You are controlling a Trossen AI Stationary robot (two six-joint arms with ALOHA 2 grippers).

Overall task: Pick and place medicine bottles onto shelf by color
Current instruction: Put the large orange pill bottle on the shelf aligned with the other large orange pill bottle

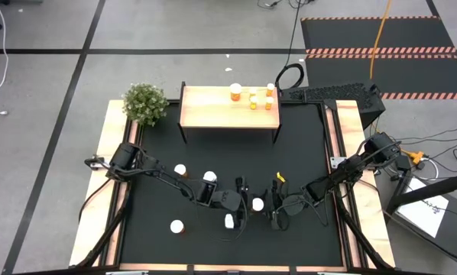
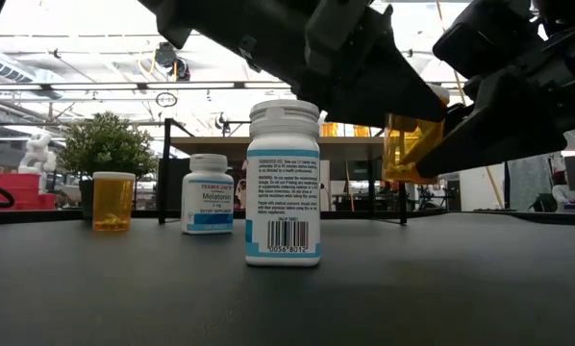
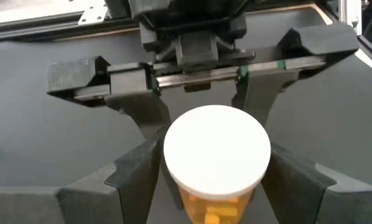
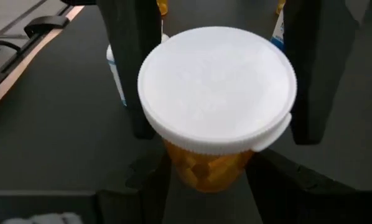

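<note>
An orange bottle with a white cap (image 1: 257, 204) is up in the air between my two grippers, above the mat's near middle. My right gripper (image 1: 270, 208) is shut on it. My left gripper (image 1: 246, 206) faces it from the left, open, one finger on either side of the bottle (image 3: 217, 155) without a hold that I can see. A white bottle (image 2: 283, 183) stands on its base below them. A white Melatonin bottle (image 2: 209, 194) and an orange one (image 2: 112, 202) stand farther left. The shelf (image 1: 205, 107) carries several orange bottles (image 1: 253, 98) on its right half. My right gripper pinches the bottle's orange body near the base between its two fingers (image 4: 150, 180). The fingers come about level from the table's right. The bottle stands upright, cap up, lifted clear of the mat (image 2: 408, 144).
A potted plant (image 1: 144, 103) stands at the shelf's left end. Another white-capped bottle (image 1: 176, 226) stands on the mat near the left front. Pale wooden rails (image 1: 98, 191) line the mat's sides. Cables and a dark block (image 1: 335, 93) lie right of the shelf.
</note>
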